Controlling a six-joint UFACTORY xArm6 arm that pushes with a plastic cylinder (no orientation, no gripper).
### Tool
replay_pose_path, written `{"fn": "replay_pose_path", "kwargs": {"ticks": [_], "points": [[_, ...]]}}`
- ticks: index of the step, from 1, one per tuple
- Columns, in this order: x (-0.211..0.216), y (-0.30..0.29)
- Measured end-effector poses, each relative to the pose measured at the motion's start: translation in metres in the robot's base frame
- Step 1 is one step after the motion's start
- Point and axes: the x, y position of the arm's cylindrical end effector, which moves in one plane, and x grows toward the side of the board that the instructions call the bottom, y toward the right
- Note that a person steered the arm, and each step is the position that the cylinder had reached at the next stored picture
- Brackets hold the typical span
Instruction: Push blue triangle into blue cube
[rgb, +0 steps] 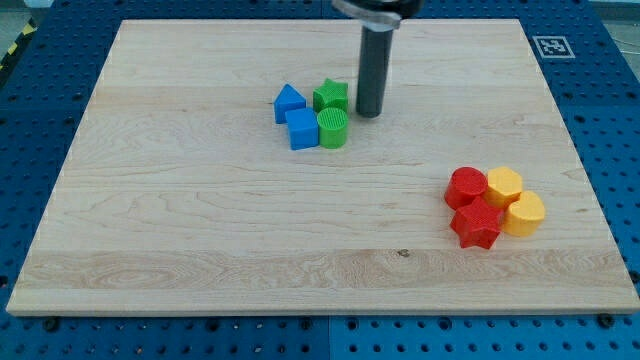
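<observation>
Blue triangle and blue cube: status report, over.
My tip beside green star, on the view's right. Blue triangle looks touching blue cube. Green cylinder beside the cube.

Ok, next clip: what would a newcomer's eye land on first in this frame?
Probably the dark rod coming down from the view's top, my tip resting just right of the green star. Next, the tight cluster beside it: blue triangle, blue cube and green cylinder, packed close together above the middle of the wooden board. Then the bright red and yellow blocks bunched at the view's right.
</observation>
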Motion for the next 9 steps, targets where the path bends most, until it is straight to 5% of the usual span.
{"fn": "replay_pose_path", "kwargs": {"ticks": [5,7,9], "points": [[-0.052,-0.072],[-0.043,-0.138],[-0.022,-0.133]]}}
